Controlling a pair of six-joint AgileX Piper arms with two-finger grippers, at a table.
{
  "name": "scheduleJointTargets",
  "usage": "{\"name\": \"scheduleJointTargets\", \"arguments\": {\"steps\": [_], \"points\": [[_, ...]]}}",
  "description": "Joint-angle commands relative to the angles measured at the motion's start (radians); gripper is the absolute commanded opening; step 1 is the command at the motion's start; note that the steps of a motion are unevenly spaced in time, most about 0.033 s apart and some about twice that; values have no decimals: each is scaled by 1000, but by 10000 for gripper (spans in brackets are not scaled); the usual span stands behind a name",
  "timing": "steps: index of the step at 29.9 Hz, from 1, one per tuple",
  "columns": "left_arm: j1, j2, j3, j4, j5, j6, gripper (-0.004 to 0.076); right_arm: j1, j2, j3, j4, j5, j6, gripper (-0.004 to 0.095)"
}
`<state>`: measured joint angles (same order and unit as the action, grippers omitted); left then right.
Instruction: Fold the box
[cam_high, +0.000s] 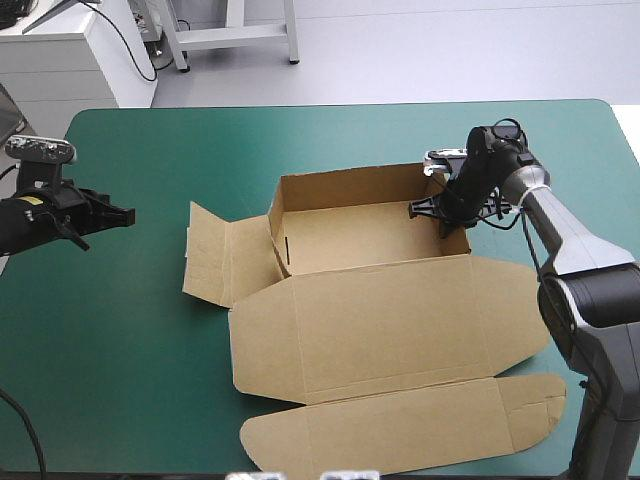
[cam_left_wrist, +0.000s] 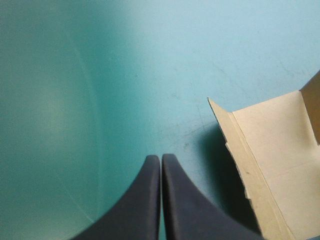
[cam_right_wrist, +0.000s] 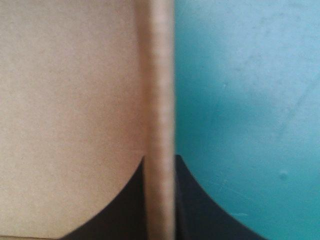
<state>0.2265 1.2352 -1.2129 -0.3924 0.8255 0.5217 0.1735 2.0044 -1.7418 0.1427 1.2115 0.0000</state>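
The brown box (cam_high: 375, 240) lies mid-table as an open tray, with its far, left and right walls raised. Its lid (cam_high: 390, 325) lies flat toward the near edge. My right gripper (cam_high: 443, 213) is at the tray's right wall, shut on it. In the right wrist view the wall's edge (cam_right_wrist: 160, 90) runs up between the black fingers (cam_right_wrist: 192, 200), with board on one side and teal-green cover (cam_right_wrist: 250, 100) on the other. My left gripper (cam_high: 122, 215) hovers over bare cover left of the box, shut with nothing in it (cam_left_wrist: 161, 162). The box's left flap (cam_left_wrist: 280, 155) lies just ahead and to its side.
A side flap (cam_high: 215, 255) lies flat left of the tray. The lid's long tuck flap (cam_high: 410, 425) reaches almost to the table's near edge. Bare teal-green cover (cam_high: 130, 350) shows on the left and along the far edge.
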Motion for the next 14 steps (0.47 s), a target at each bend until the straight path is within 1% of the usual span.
{"name": "scheduleJointTargets", "arguments": {"steps": [1,7,14], "points": [[-3,-1,-28,-29,-26,-1,-8,-2,-110,-41,-5,35,-25,-7],[-3,32,-21,-29,-36,3,-8,-2,-160,-48,-1,35,-134,-9],[-5,100,-21,-40,-47,10,-8,-2,-184,-50,23,35,-150,-21]]}}
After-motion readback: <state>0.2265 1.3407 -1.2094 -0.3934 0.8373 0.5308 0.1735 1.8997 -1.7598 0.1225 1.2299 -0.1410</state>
